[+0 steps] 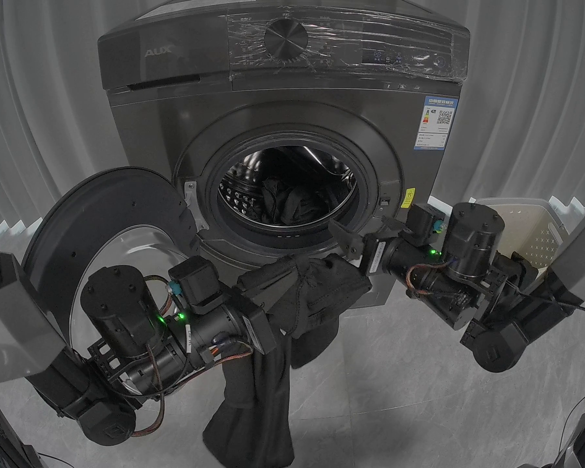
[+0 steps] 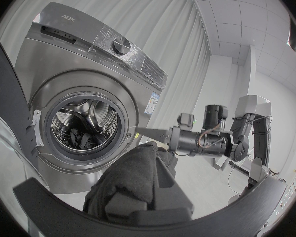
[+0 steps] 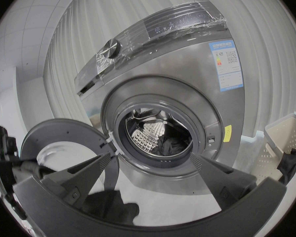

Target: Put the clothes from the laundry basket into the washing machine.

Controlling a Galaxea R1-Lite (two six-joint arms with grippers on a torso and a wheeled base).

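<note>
Hanging just below the mouth [image 1: 286,186] of the washing machine [image 1: 169,118], the black garment [image 1: 318,287] is clenched in the left gripper [image 2: 144,198], its length trailing downward; the right gripper [image 3: 149,156], spread and empty, hovers below the mouth's right edge.

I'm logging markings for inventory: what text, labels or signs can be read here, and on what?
Brand logo, upper left panel of the washing machine: brand name, not quoted.
Blue label with code square, upper right front: print too small.
Yellow sticker beside the door opening: too small.
Control panel markings under plastic film: too small.
</note>
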